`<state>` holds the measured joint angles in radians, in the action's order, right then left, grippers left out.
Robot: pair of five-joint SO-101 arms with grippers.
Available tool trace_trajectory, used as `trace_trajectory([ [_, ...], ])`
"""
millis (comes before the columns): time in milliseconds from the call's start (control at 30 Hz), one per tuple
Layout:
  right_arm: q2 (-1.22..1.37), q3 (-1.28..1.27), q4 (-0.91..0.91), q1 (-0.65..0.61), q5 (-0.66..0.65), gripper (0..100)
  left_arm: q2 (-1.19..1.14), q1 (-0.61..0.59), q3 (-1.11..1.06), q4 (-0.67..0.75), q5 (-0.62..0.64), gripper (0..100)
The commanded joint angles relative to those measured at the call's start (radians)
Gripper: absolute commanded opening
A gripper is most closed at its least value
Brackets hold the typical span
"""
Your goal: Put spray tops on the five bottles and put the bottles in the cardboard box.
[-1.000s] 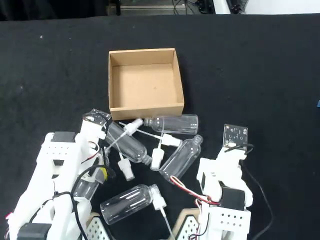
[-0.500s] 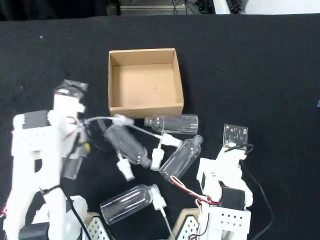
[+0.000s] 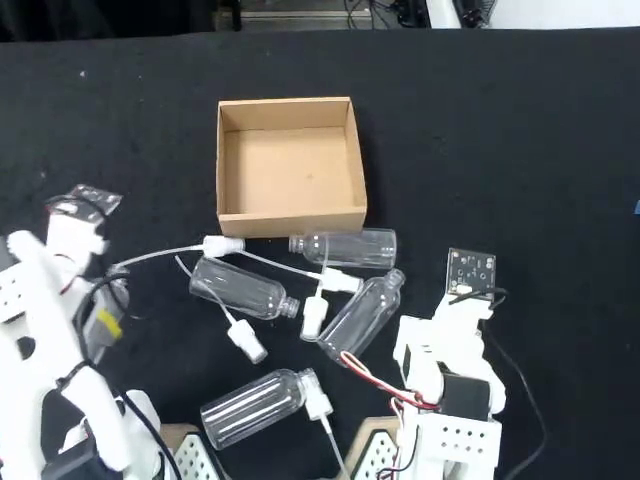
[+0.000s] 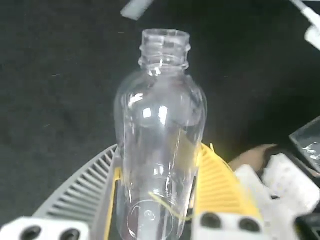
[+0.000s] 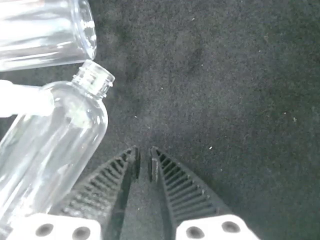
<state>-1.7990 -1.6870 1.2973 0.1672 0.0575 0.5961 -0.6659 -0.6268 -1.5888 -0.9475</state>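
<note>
The left gripper (image 4: pixel 159 152) is clamped on the held bottle (image 4: pixel 161 115), a clear one with no top. Its body sits squarely between the two jaws, a yellow pad against one side and a grey ribbed finger against the other. The base is toward the wrist and the open threaded neck sticks out past the fingertips over the black table (image 4: pixel 55 90). In the high view this arm stands at the left side of the table, well apart from the cardboard box (image 3: pixel 292 219), which sits open with bare cardboard inside. The right gripper (image 5: pixel 144 156) has its jaws drawn almost together, with a thin slit between them and nothing in it. The slanted bottle (image 5: pixel 52 140) lies just beside one jaw, outside the slit, its bare neck pointing on past the fingertips. The box-side bottle (image 3: pixel 350 247) lies on its side just in front of the box's near wall, uncapped. The middle bottle (image 3: pixel 240 288) lies near it, also uncapped. The near bottle (image 3: pixel 252 407) lies close to the table's near edge with a white spray top (image 3: pixel 318 402) at its neck; whether that one is screwed on I cannot tell. The long-tubed spray top (image 3: pixel 222 245) lies loose in front of the box, and the small spray top (image 3: pixel 246 341) lies beside the middle bottle.
</note>
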Motion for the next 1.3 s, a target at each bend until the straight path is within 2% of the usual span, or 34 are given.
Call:
trace_trajectory([
  [0,-0.096,0.004,0.008,0.021,-0.006,1.8,0.025,-0.117,0.16,-0.006,-0.037,11],
  [233,-0.096,0.004,0.008,0.021,-0.006,1.8,-0.043,-0.268,0.18,0.012,-0.02,11],
  [367,-0.096,0.004,0.008,0.021,-0.006,1.8,-0.261,-0.38,0.186,0.176,0.112,11],
  [433,-0.096,0.004,0.008,0.021,-0.006,1.8,-0.381,-0.432,0.203,0.221,0.098,15],
  [600,-0.096,0.004,0.008,0.021,-0.006,1.8,-0.58,-0.526,0.332,0.221,0.063,23],
  [900,-0.096,0.004,0.008,0.021,-0.006,1.8,-0.724,-0.512,0.472,0.213,0.057,24],
  [1067,-0.096,0.004,0.008,0.021,-0.006,1.8,-0.76,-0.489,0.492,0.215,0.055,37],
  [1267,-0.096,0.004,0.008,0.021,-0.006,1.8,-0.763,-0.455,0.562,0.216,0.055,37],
])
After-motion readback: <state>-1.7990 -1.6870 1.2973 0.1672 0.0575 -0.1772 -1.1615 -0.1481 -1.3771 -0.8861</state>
